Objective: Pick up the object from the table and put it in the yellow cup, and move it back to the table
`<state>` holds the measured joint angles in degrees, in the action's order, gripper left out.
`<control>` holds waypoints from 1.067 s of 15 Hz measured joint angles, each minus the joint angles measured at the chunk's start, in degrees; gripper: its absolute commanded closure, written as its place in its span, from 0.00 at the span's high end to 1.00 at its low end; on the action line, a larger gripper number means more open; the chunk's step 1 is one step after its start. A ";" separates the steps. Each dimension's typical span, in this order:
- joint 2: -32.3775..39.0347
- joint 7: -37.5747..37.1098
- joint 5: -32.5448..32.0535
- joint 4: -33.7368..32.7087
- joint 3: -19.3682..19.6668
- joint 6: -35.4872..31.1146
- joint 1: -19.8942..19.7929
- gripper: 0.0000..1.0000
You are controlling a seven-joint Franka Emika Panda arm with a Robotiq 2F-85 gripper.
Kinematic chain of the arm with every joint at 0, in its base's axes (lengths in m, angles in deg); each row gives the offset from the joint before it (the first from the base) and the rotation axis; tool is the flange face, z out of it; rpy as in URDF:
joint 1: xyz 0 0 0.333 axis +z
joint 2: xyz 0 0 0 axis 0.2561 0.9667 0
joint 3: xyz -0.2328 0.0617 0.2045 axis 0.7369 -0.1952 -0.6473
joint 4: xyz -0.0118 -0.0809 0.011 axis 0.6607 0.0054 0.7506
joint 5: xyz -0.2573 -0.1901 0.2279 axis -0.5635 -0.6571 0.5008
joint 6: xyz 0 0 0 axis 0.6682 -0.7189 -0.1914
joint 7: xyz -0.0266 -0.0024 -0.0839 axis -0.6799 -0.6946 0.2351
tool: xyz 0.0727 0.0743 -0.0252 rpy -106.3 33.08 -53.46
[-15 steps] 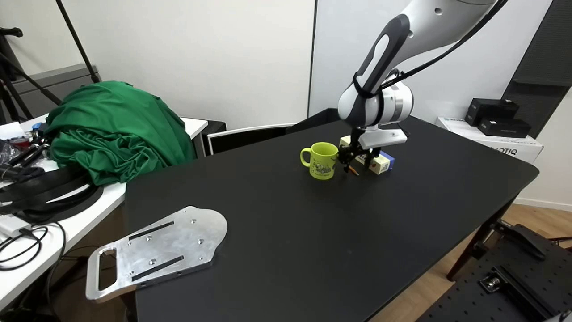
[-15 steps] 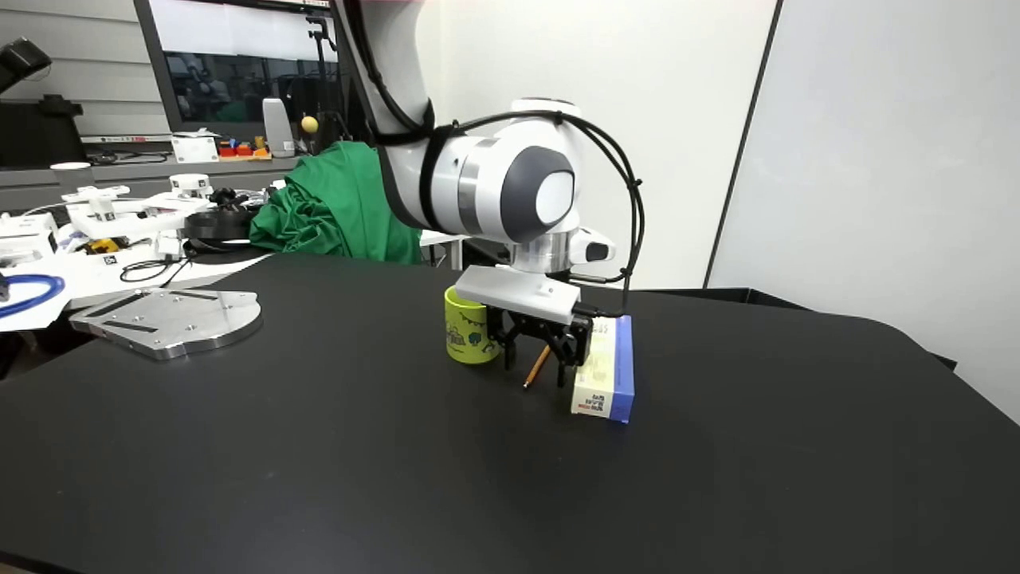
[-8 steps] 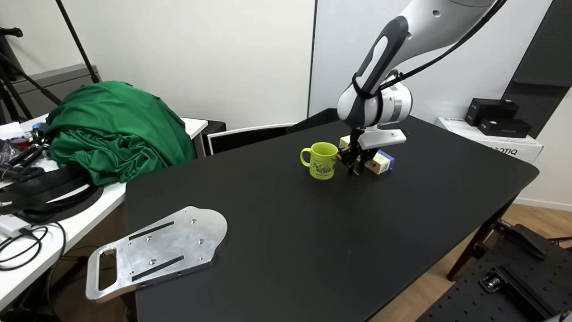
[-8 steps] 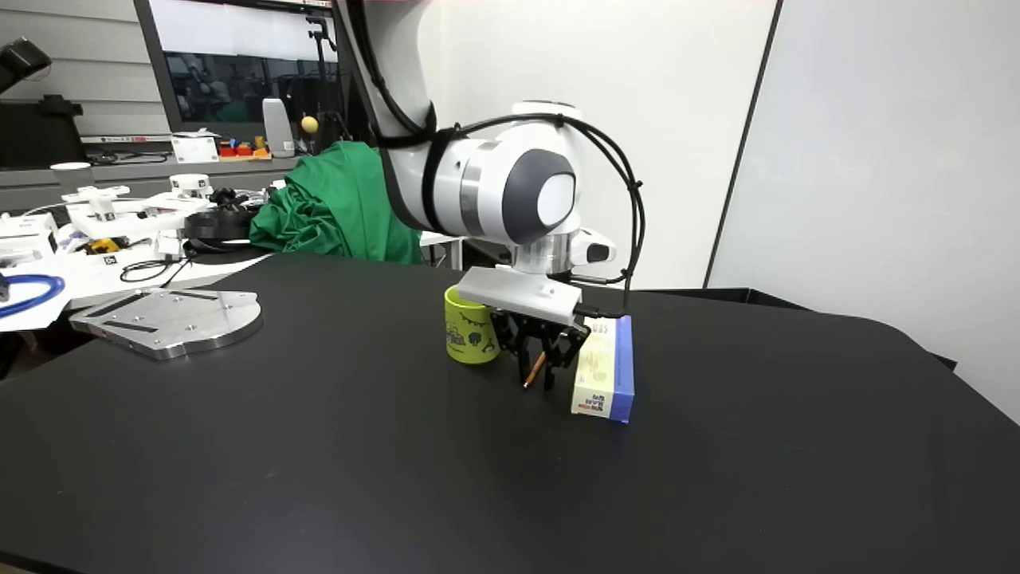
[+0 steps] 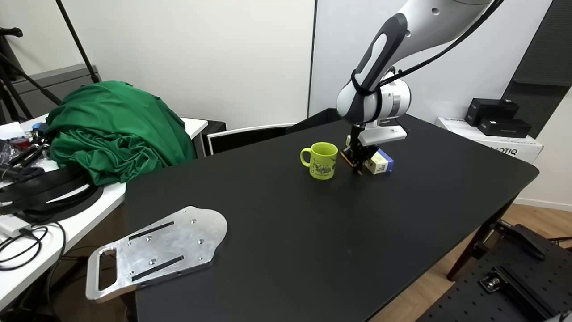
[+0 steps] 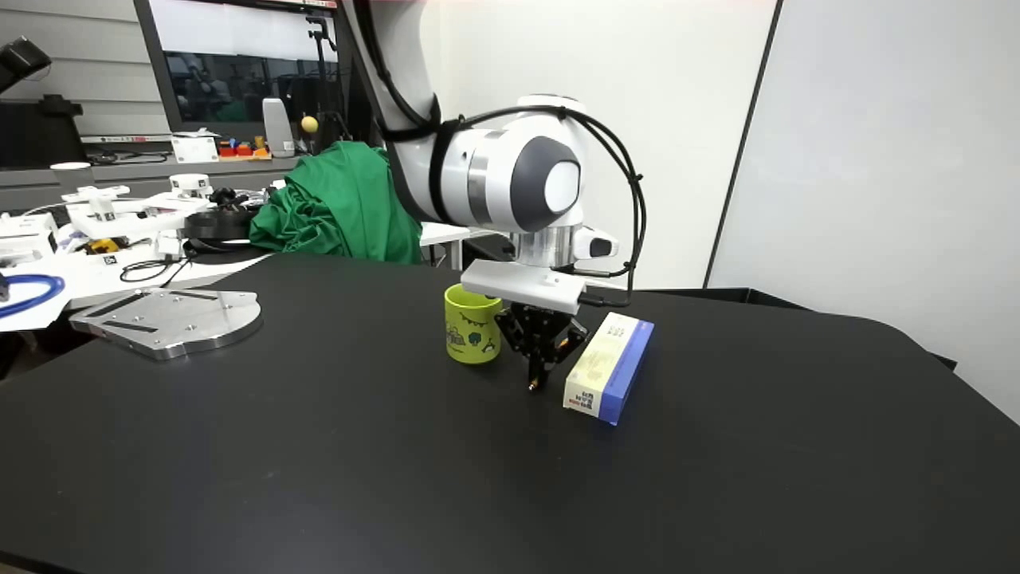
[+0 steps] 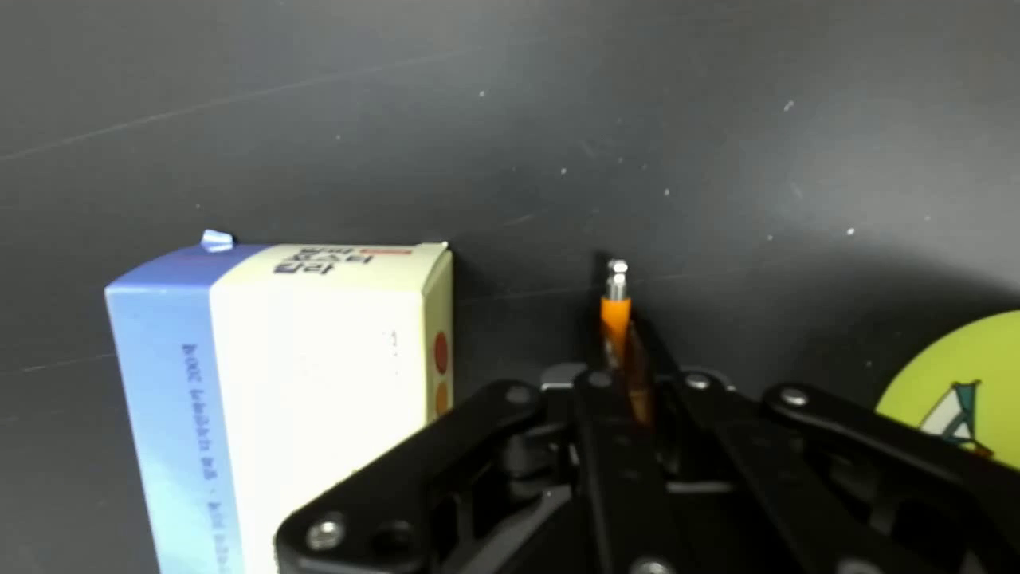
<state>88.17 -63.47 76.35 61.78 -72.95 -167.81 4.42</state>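
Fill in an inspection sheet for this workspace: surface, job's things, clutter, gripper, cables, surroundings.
Surface: black table; wrist view shows faint scratches and pale specks.
Job's things: yellow cup upright; orange pen-like object in the gripper, outside the cup.
Clutter: blue-and-cream box beside the gripper, contact unclear; metal plate overhanging the table edge.
Gripper: jaws closed on the pen-like object, low at the table.
Cables: black cable tied along the arm, one loose loop.
Surroundings: green cloth heaped on a white desk.
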 measured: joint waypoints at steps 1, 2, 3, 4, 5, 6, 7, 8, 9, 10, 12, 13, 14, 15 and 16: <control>-0.14 -0.38 0.03 -1.22 -0.01 2.93 0.18 0.02; -0.39 -0.78 0.08 -2.53 -0.05 5.98 0.42 0.02; -0.82 -1.52 0.13 -3.93 -0.07 8.96 0.76 0.02; -1.39 -2.32 0.23 -5.24 -0.10 11.77 1.12 0.02; -1.94 -3.62 0.34 -6.65 -0.10 14.81 1.49 0.02; -2.47 -5.00 0.34 -8.14 -0.07 18.20 1.85 0.02; -2.86 -6.46 0.20 -9.67 0.09 21.72 2.21 0.02; -3.01 -7.71 0.06 -11.23 0.27 25.20 2.53 0.02; -3.02 -9.26 -0.27 -12.93 0.51 28.93 2.84 0.02; -3.01 -10.76 -0.51 -14.49 0.83 32.52 3.16 0.02; -3.00 -13.60 -1.01 -17.51 1.31 39.44 3.52 0.02; -3.00 -14.51 -1.03 -19.01 1.42 42.57 3.53 0.02; -2.98 -15.06 -0.92 -20.36 1.49 45.27 3.50 0.02; -2.94 -15.29 -0.41 -21.81 1.51 48.28 3.35 0.02; -2.83 -15.35 0.47 -23.18 1.50 51.19 3.12 0.02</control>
<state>85.33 -78.82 76.82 38.60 -71.45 -116.62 7.55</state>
